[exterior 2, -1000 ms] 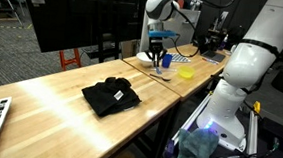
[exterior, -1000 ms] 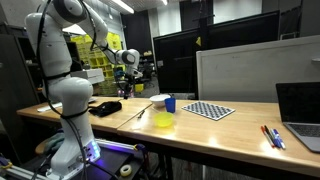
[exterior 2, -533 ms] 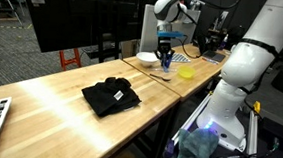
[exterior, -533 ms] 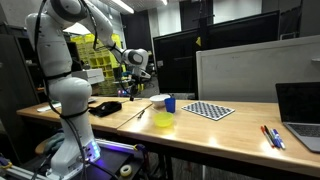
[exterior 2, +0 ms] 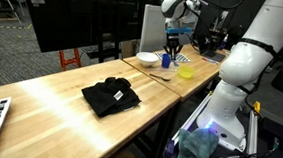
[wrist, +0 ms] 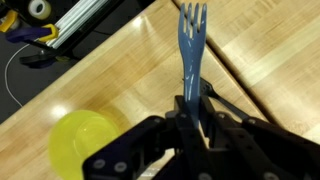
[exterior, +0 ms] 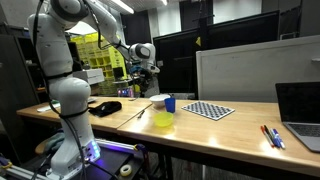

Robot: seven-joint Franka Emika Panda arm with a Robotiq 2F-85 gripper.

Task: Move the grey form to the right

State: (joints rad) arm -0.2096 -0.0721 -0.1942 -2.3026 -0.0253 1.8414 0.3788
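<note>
Blue-grey plastic fork (wrist: 189, 45) pinched in end effector (wrist: 190, 108), tines pointing away from it, held clear above wooden counter (wrist: 265, 60). Pickup looks done; carry to right and set-down left to do. Small yellow bowl (wrist: 85, 142) below end effector, off to one side. White bowl (exterior 2: 148, 58) and blue cup (exterior: 170, 103) farther off, not directly beneath it. Black cloth (exterior 2: 110, 95) and checkerboard sheet (exterior: 209, 110) well apart from end effector.
</note>
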